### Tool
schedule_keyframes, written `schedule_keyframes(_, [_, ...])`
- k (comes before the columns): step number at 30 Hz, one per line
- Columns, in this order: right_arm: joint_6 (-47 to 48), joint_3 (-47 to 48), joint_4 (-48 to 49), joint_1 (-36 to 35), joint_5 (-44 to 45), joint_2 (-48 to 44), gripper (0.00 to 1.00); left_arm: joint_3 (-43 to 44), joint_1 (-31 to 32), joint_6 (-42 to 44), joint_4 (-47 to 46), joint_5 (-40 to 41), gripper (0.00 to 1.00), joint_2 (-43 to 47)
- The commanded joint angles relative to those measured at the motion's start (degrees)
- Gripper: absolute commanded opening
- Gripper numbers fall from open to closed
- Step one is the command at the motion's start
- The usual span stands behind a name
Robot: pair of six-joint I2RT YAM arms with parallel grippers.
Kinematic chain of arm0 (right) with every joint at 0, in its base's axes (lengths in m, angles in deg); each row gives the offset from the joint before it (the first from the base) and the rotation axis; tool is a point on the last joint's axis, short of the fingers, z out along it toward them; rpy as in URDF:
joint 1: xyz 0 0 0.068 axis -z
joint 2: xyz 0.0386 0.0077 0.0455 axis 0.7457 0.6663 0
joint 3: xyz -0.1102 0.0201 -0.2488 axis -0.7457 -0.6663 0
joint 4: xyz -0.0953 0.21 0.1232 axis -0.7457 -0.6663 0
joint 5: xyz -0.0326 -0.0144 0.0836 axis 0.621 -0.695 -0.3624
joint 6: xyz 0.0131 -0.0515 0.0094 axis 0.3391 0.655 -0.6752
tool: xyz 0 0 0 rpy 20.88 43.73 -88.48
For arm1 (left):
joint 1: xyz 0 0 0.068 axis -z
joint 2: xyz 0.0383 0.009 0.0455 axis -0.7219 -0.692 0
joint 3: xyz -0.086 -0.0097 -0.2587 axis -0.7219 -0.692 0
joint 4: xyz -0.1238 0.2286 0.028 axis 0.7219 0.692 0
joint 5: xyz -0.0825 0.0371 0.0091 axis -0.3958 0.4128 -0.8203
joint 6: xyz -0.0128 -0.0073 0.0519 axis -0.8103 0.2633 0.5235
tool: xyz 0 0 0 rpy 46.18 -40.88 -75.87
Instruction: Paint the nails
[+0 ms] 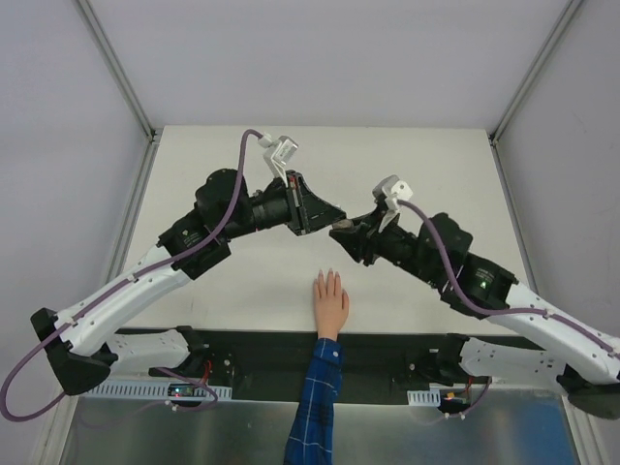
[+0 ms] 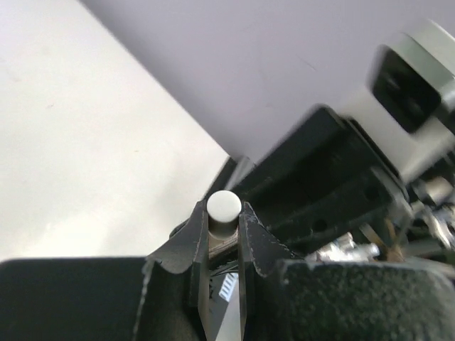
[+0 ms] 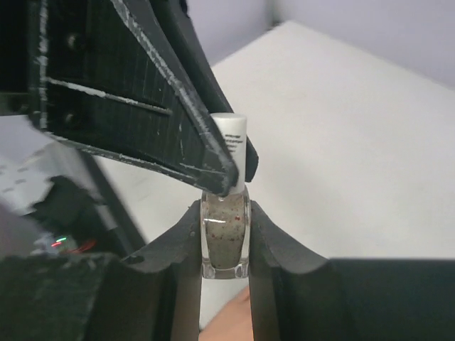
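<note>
Item: polish bottle (image 3: 225, 245), frame centre, clamped by my right pincer (image 3: 225, 217); white cap (image 3: 233, 135) clamped by left pincer (image 2: 223, 213); I'd twist along cap axis, bottle steady

A pale worktop (image 1: 407, 165) lies between grey walls (image 1: 320, 58), with slanting metal posts (image 1: 117, 68) at its far corners. A black rail (image 1: 378, 354) runs along its near edge. A small glass bottle (image 3: 225, 241) of speckled greyish liquid is held above the worktop, topped by a white cap (image 3: 236, 138).

Glossy glass bottle (image 3: 225, 245), matt plastic right end effector (image 3: 224, 208)
</note>
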Motion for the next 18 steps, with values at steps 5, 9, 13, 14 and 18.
schedule_keyframes(5, [15.63,4.04,5.08,-14.99,41.88,6.38,0.0,11.14,6.31,-4.1,16.85,28.07,0.0,-5.86])
schedule_keyframes(9, [16.43,3.16,6.59,-14.38,32.36,5.69,0.0,11.14,6.31,-4.2,16.77,27.45,0.0,-5.16])
schedule_keyframes(13, [15.38,1.41,7.02,-12.1,20.07,3.84,0.0,11.32,6.22,-1.39,16.5,24.55,0.26,-3.32])
schedule_keyframes(14, [13.98,0.88,7.03,-11.22,14.73,3.14,0.0,11.14,6.13,0.53,16.33,23.76,0.39,-2.79])
schedule_keyframes(18, [10.37,0.44,5.88,-6.04,4.32,1.64,0.0,6.94,4.2,3.97,12.65,17.71,0.79,2.9])
